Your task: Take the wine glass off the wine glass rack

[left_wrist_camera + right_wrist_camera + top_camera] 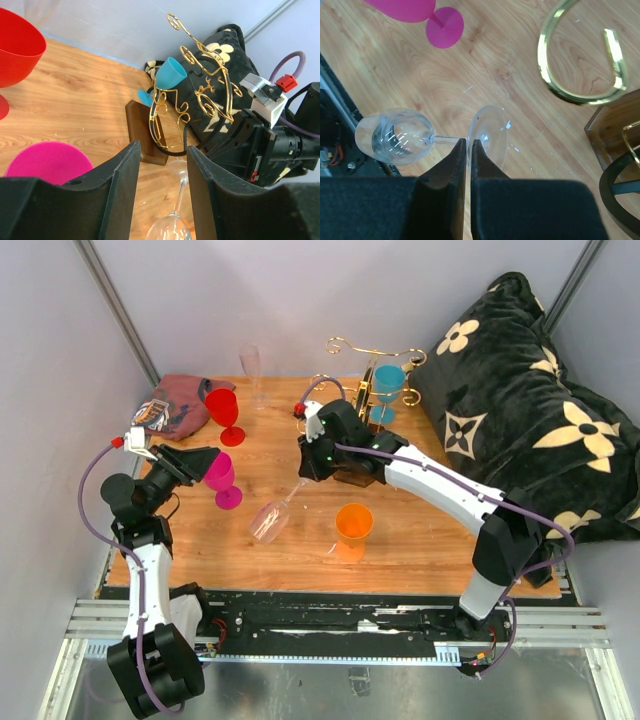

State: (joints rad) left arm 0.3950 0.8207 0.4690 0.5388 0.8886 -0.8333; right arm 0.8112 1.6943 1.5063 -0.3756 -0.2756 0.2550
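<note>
- Right gripper (pixel 468 144) pinched shut on wine glass (pixel 275 515) stem; in the top view, long axis runs to 7 o'clock, wine glass rack (pixel 141 131) at 1 o'clock.
- Left gripper (pixel 162 150) half-spread, empty.

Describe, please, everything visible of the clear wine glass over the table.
The clear wine glass looks like transparent glass or plastic, with a rounded bowl, thin stem and flat round foot. It is empty, off the rack, and tilted nearly sideways over the wooden table, bowl toward the near edge. The right gripper is shut where stem meets foot. Whether the bowl touches the table is unclear.
</note>
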